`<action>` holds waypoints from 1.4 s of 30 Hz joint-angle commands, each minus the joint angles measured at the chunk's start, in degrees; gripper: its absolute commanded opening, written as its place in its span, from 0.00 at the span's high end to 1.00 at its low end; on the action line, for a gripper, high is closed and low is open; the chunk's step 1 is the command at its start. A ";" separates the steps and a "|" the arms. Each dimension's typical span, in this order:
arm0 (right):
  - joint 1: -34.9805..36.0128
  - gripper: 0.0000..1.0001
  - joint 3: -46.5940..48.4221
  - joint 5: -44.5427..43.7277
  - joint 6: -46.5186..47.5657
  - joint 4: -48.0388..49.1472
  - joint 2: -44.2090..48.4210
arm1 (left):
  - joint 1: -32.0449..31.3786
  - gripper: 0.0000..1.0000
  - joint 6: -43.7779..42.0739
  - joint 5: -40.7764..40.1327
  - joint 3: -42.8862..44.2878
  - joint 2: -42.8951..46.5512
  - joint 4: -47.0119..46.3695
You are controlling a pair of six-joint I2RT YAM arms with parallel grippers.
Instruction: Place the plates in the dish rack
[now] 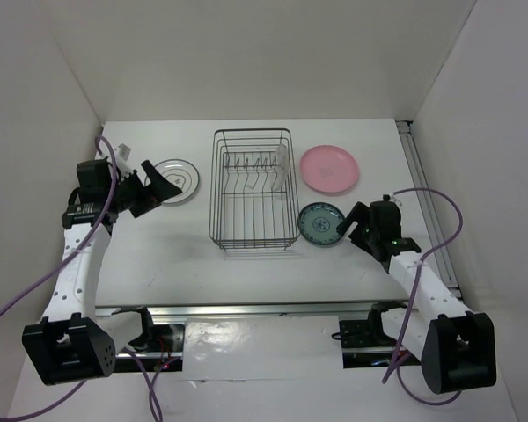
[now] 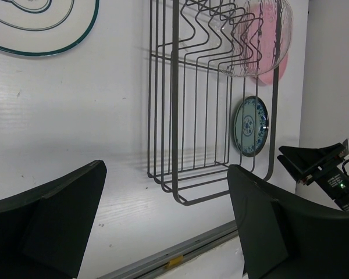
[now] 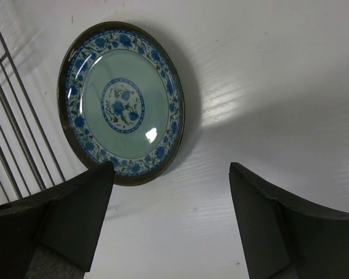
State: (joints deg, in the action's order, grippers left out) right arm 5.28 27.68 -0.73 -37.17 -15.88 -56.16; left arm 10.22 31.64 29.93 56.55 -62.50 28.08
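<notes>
Found the right gripper (image 3: 170, 171) released, jaws wide, empty, at 4 o'clock of the blue-green patterned round plate (image 3: 122, 102), flat beside the rectangular dark wire dish rack (image 1: 214, 189). Judged its low rim liable to slip free or skid into the wires. Found the left gripper (image 1: 154, 189) unclenched, 9 o'clock of the white ring-patterned round plate (image 1: 174, 180). Noted the clear glass squarish dish (image 1: 282, 167) racked, easily knocked; plain pink round plate (image 1: 329, 168) at 2 o'clock.

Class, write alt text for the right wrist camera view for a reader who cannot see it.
A round blue-green floral-patterned plate lies flat on a white table, upper left. The right gripper stands open and empty at the bottom edge, and part of the dark wire dish rack shows at far left.
</notes>
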 commanded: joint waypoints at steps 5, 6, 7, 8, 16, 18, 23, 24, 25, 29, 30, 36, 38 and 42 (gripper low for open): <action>-0.44 0.19 -0.62 1.17 -0.54 9.55 -5.53 | 0.33 0.01 -0.52 2.23 -0.92 1.15 -2.94; -0.44 0.20 -0.61 1.17 -0.02 10.07 -6.49 | 0.33 0.01 -0.52 2.23 -0.92 1.15 -2.94; -0.44 0.20 -0.61 1.17 -0.01 10.69 -7.46 | 0.33 0.01 -0.52 1.71 -0.92 1.15 -2.94; -0.44 0.21 0.08 1.17 -0.01 10.69 -9.39 | 0.33 0.01 -0.52 1.71 -0.92 1.15 -2.94; -0.44 0.31 1.15 1.43 1.92 14.90 -14.23 | 0.33 0.01 0.00 0.04 -0.92 1.68 -2.41; -0.44 0.32 1.15 1.44 2.45 15.44 -16.43 | 0.33 0.01 0.00 -3.28 -0.92 1.15 -1.28; -0.44 0.42 0.62 1.44 2.45 17.89 -18.80 | 1.38 0.01 0.00 -6.38 0.75 -1.22 1.54; -0.44 0.44 0.62 1.44 2.45 17.90 -18.81 | 1.38 0.01 0.00 -6.38 0.75 -1.22 1.54; -0.44 0.44 0.62 1.44 2.45 17.90 -19.51 | 1.91 0.01 0.00 -5.77 0.23 -1.22 1.54; -0.44 0.53 1.23 0.73 2.98 17.90 -20.57 | 2.43 0.01 0.00 -5.15 0.22 -1.75 1.02; -0.44 0.55 1.23 0.04 2.98 17.90 -20.57 | 2.44 0.01 0.00 -5.15 0.22 -1.75 1.02; -0.44 0.69 2.46 -1.20 2.98 14.74 -21.18 | 2.44 0.01 0.00 -5.15 0.22 -1.75 1.02; -0.44 0.71 2.46 -1.73 3.51 13.51 -20.40 | 2.44 0.01 0.00 -5.15 0.22 -1.75 1.02; -0.44 0.77 2.46 -4.01 4.03 11.58 -18.81 | 2.44 0.01 0.00 -5.15 0.22 -1.75 1.02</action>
State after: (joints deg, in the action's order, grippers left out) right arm 5.19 28.60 -1.32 -34.54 -0.99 -76.53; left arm 12.27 31.70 24.67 55.88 -64.31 29.80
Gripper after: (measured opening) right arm 0.237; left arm 0.993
